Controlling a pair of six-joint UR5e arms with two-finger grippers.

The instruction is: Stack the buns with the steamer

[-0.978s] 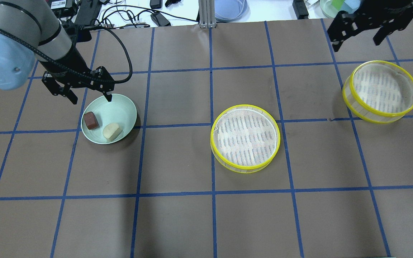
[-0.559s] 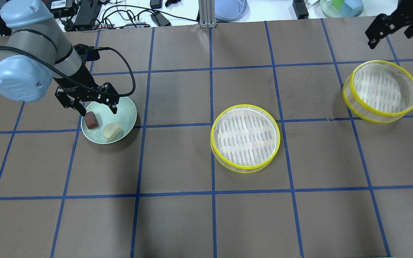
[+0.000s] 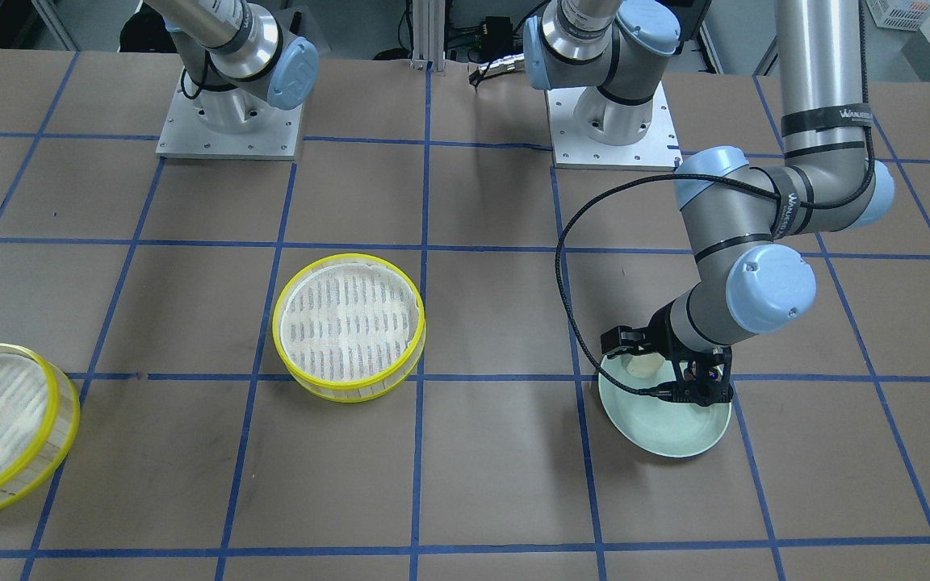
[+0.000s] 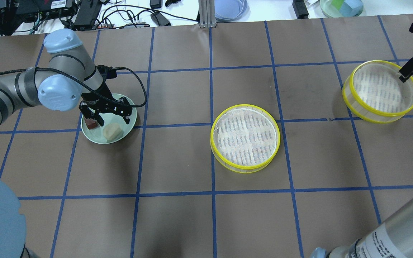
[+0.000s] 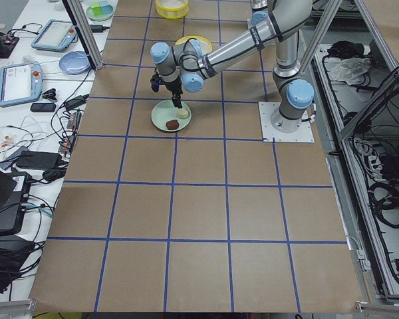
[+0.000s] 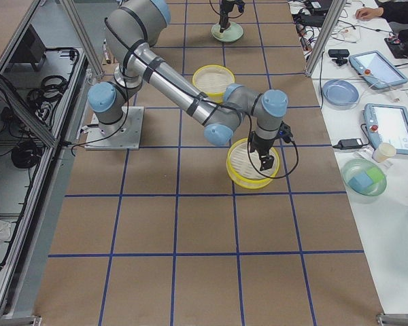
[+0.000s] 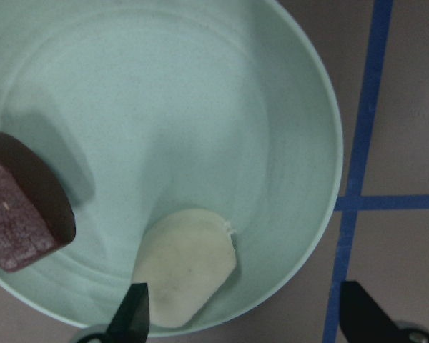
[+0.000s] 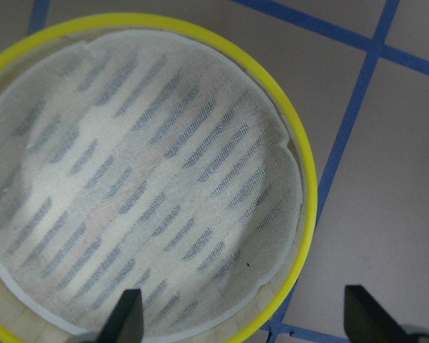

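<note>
The cream-white bun (image 4: 112,131) and the red-brown bun (image 4: 91,124) lie in a pale green plate (image 4: 129,123). My left gripper (image 7: 247,314) is open and low over the plate. Its left fingertip (image 7: 132,313) is by the cream bun (image 7: 186,268), and the red-brown bun (image 7: 21,221) lies off to the side. One steamer tray (image 4: 245,138) stands mid-table, empty. The other steamer tray (image 4: 380,91) stands at the far right. My right gripper (image 8: 244,321) is open above this tray's yellow rim (image 8: 300,214), one finger on each side of it.
Blue tape lines grid the brown table cover. Beyond the far edge lie cables, a blue dish (image 4: 229,9) and a green container (image 4: 341,7). The arm bases (image 3: 231,121) stand at the robot's side of the table.
My left gripper has come down and toward the robot, from the plate's far rim to over the buns. My right gripper has moved right and down to the far-right tray's rim.
</note>
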